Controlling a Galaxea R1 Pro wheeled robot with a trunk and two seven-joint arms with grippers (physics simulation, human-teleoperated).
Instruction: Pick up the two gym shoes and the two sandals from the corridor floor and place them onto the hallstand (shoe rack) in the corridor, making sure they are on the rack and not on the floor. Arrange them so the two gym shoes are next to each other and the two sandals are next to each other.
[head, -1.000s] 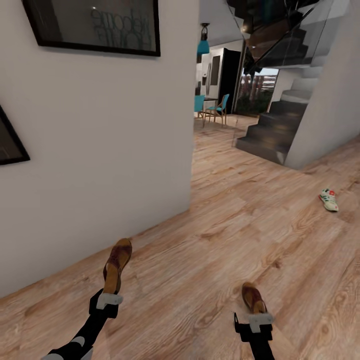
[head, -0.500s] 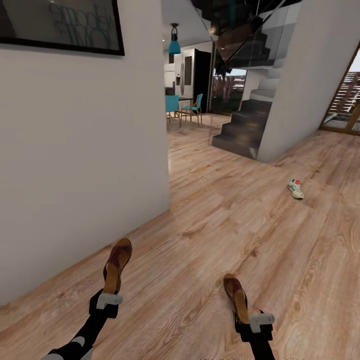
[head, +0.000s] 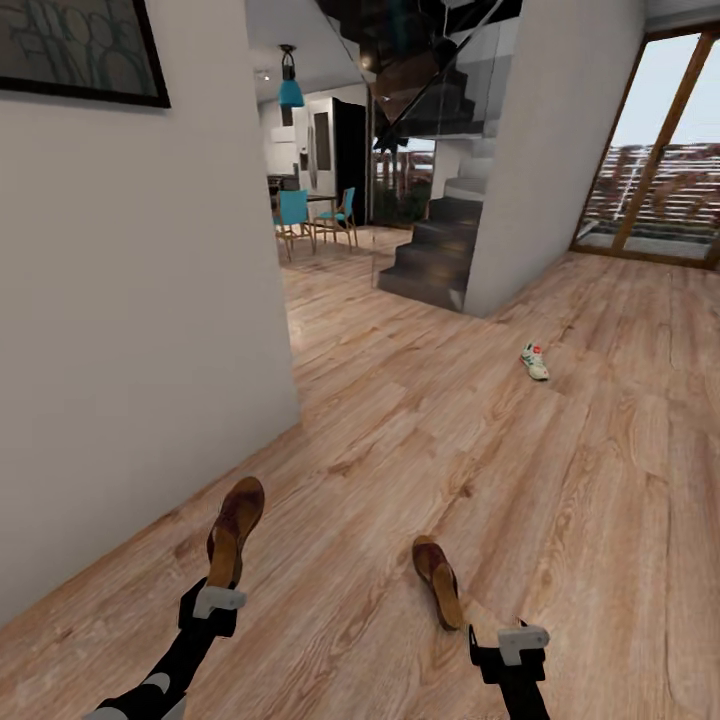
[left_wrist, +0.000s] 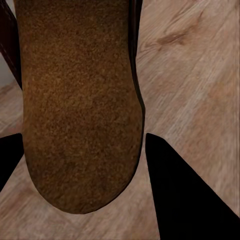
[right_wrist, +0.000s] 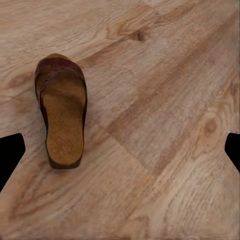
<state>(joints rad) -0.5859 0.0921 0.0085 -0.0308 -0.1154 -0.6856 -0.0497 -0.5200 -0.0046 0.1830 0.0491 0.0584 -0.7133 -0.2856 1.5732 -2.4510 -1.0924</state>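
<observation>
The right tool (head: 508, 640) has spread open and dropped its sandal (head: 438, 581) onto the corridor floor (head: 560, 480), so it needs regrasping; the left tool (head: 212, 602) stays clenched on the other sandal (head: 234, 530).

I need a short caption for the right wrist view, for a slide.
Brown sandal lying flat on the wood-plank corridor floor, ahead of the open right gripper.

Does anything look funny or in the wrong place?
Yes. One sandal lies loose on the floor, just ahead of the open right gripper, while the left gripper holds the other sandal. A lone gym shoe lies far off by the stairs.
</observation>
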